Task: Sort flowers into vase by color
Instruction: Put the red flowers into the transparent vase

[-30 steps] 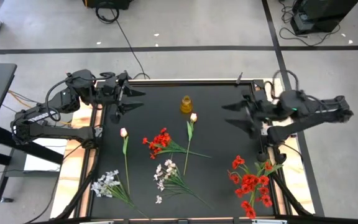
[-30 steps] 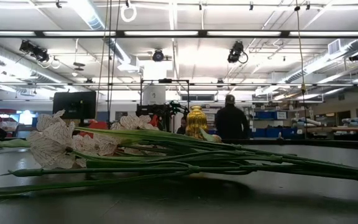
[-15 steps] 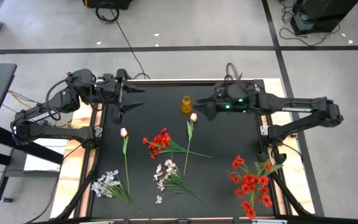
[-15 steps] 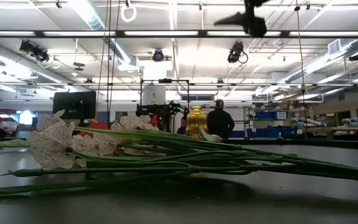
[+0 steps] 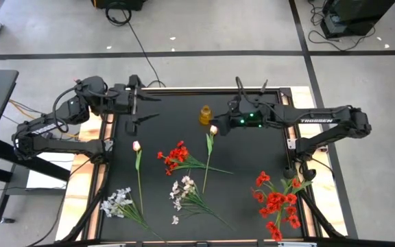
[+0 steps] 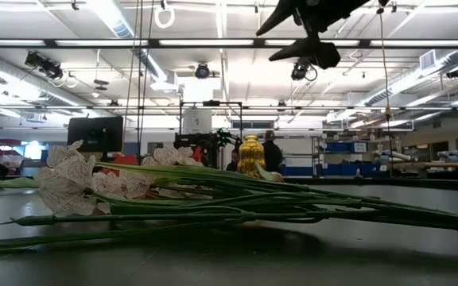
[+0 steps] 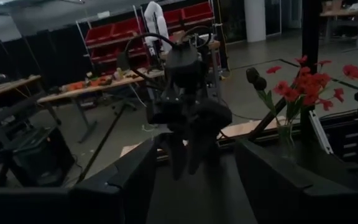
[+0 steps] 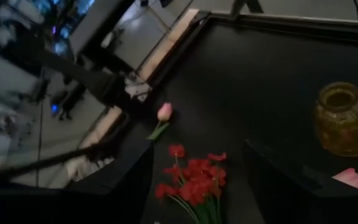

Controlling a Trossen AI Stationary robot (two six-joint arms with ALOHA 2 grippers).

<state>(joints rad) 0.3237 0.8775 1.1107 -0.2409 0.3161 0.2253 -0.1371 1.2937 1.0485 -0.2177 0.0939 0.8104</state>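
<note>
Several long-stemmed flowers lie flat on the black table. One pink tulip [image 5: 213, 129] lies just beside the yellow glass vase [image 5: 205, 114], another pink tulip [image 5: 136, 145] lies further left. A red bunch [image 5: 175, 156] is in the middle and a second red bunch [image 5: 276, 199] at the near right. Two white sprays [image 5: 184, 192] [image 5: 118, 201] lie near the front edge. My right gripper [image 5: 219, 125] hangs open above the tulip by the vase, touching nothing. My left gripper [image 5: 155, 108] waits open at the far left corner.
The vase [image 8: 342, 118] stands upright on its base at the far middle of the table, close beside my right gripper [image 8: 199, 149]. Bare table lies between the vase and the right edge. In the low view a person [image 6: 270, 152] stands in the room beyond the table.
My right arm has swung from the table's right edge toward the left, stretching out over the middle until its gripper is above the tulip beside the vase; in the low view it has come down into the picture. The flowers and the vase have not moved.
</note>
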